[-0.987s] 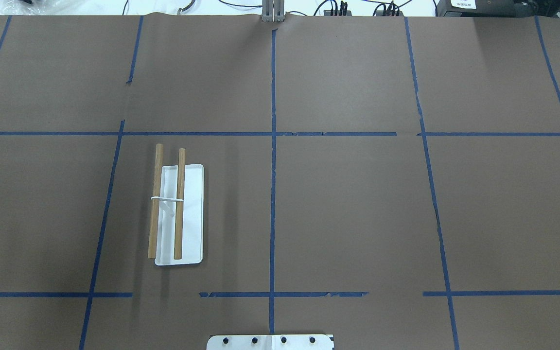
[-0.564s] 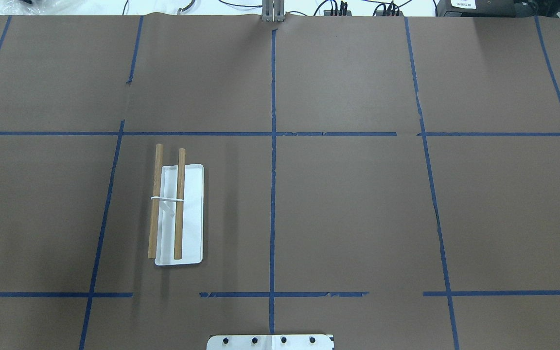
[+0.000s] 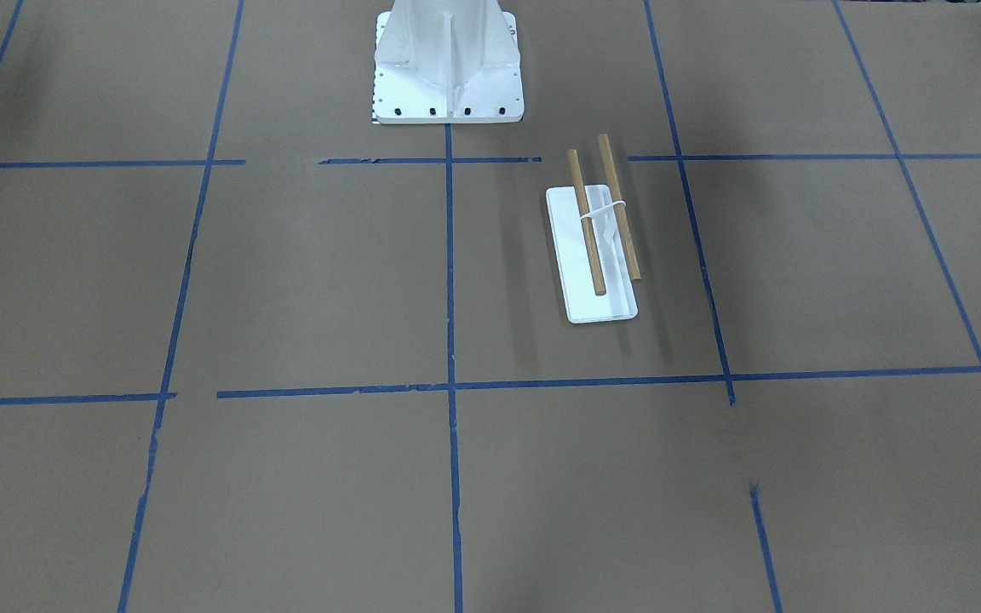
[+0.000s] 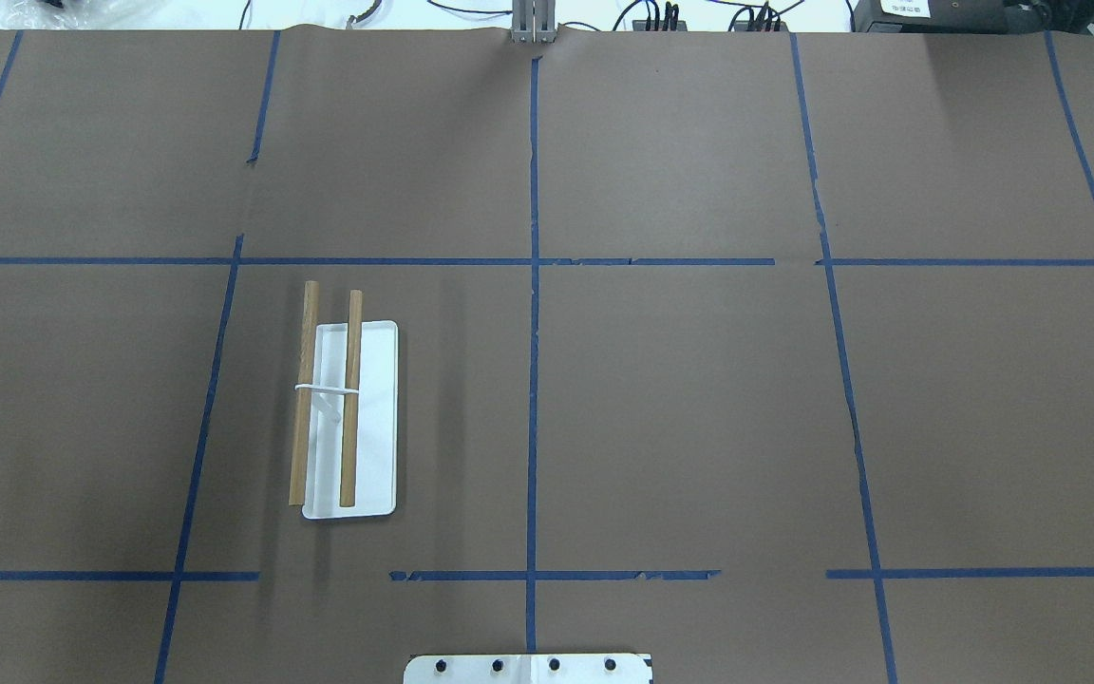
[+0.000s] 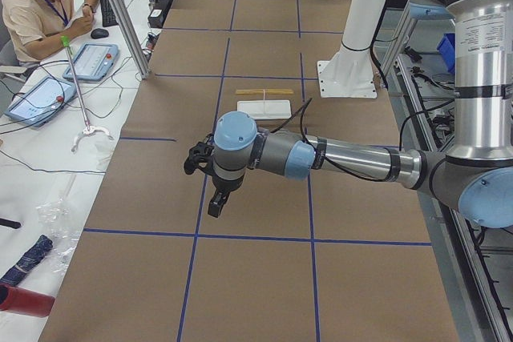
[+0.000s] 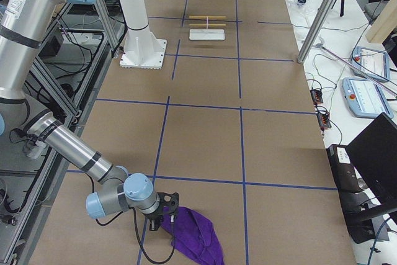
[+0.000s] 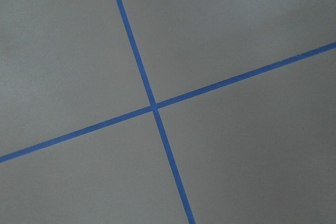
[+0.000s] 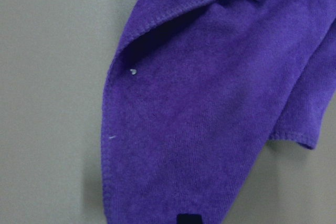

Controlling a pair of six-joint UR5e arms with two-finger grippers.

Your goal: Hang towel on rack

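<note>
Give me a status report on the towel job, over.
Right gripper at purple towel, left gripper hovering; right jaws shut, left unreadable. Towel on table, far from bare rack. Pedestal beside the route.

- Seen from above, nothing has moved in the last second.
- The rack (image 4: 350,437) on the bench (image 4: 699,427) looks just the same as before.
- What happened outside that view cannot be told.

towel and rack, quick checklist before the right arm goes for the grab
1. rack upright on its base, dowels bare: ok
2. towel fills the right wrist view, close below: ok
3. towel lying flat: not ok, folded over itself
4. right gripper at the towel's edge, open for the grab: not ok, shut
5. left gripper clear of the rack: ok
</note>
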